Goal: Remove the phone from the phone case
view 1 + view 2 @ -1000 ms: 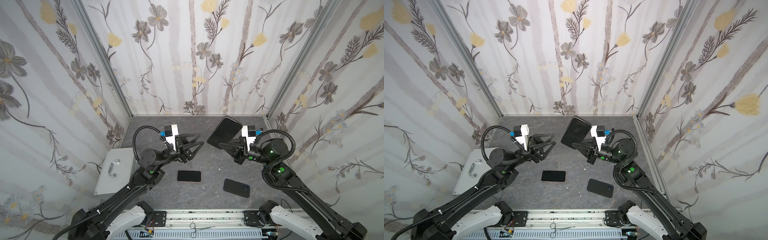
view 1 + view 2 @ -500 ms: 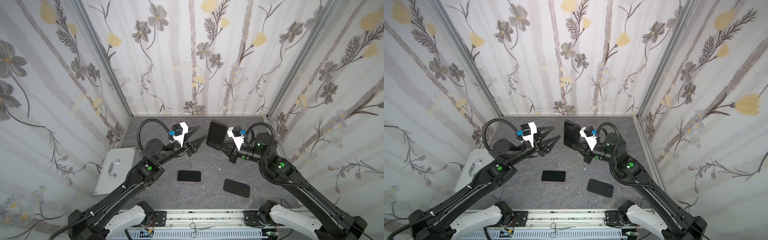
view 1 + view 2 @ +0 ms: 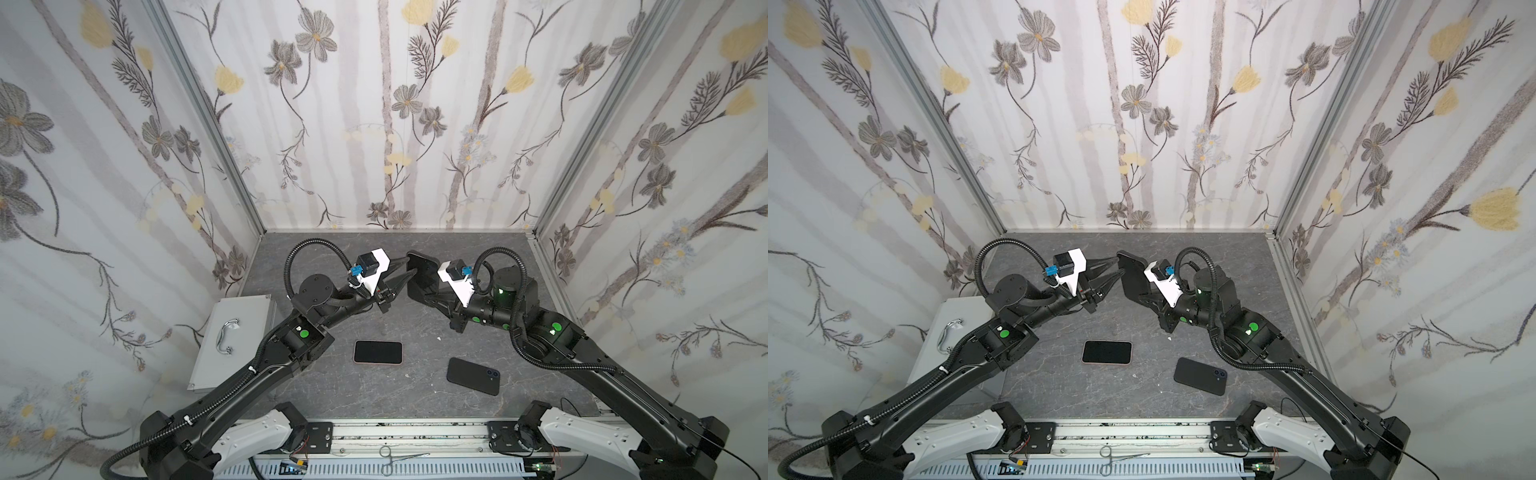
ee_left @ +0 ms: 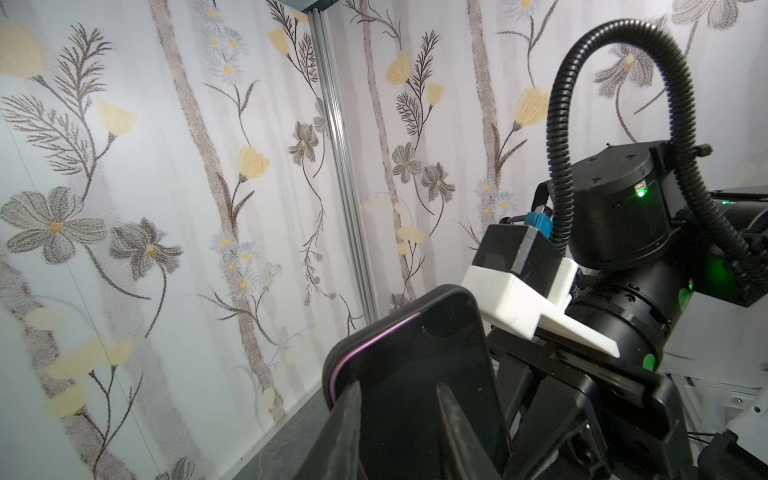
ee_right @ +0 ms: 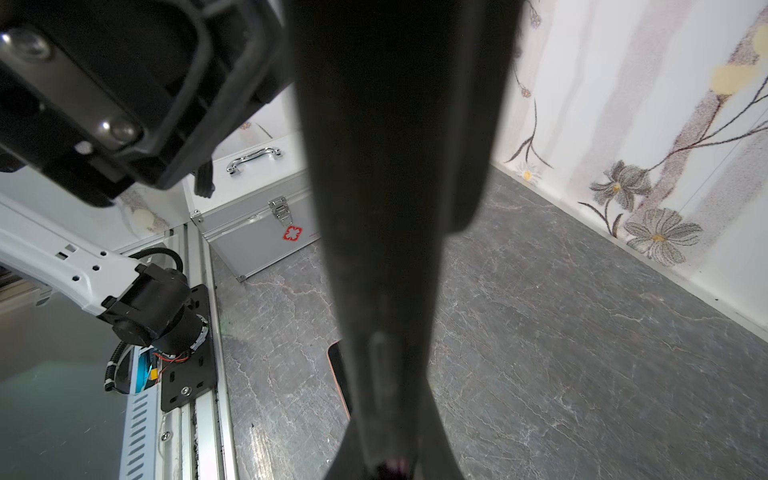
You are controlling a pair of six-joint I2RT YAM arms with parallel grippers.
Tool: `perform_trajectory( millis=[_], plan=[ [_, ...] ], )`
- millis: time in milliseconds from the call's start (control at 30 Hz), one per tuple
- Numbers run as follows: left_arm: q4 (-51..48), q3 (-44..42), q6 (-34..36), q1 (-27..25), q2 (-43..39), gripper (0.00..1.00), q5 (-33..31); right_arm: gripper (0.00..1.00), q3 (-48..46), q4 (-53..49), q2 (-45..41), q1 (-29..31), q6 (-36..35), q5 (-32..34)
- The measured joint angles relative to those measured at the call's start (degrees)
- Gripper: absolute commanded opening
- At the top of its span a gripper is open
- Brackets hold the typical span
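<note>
Mid-frame in both top views, off grey tabletop: left gripper jaws narrow, tips straddling near edge of phone case; real pinch or not, cannot tell. Right gripper clamped tight on case's far side, holding it upright. Inside it, phone fully seated, purple rim showing in left wrist view. Step: gaining grip for peel. Next, likely: pinch case lip, pull away while right holds firm. Both arms raised, elbows bent, wrists angled toward each other.
</note>
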Motion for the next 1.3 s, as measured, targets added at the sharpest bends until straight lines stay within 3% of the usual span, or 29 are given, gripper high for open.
perform_trajectory(
  millis=[233,1300],
  plan=[
    [0.0,-0.02,0.31,-0.11,-0.04,0.4,-1.38,0.0,0.09,0.04,0.13,0.44,-0.39,1.09],
    [2.01,-1.55,-0.02,0.02,1.07,0.38,-3.87,0.0,0.11,-0.26,1.49,3.06,-0.02,3.98]
  ],
)
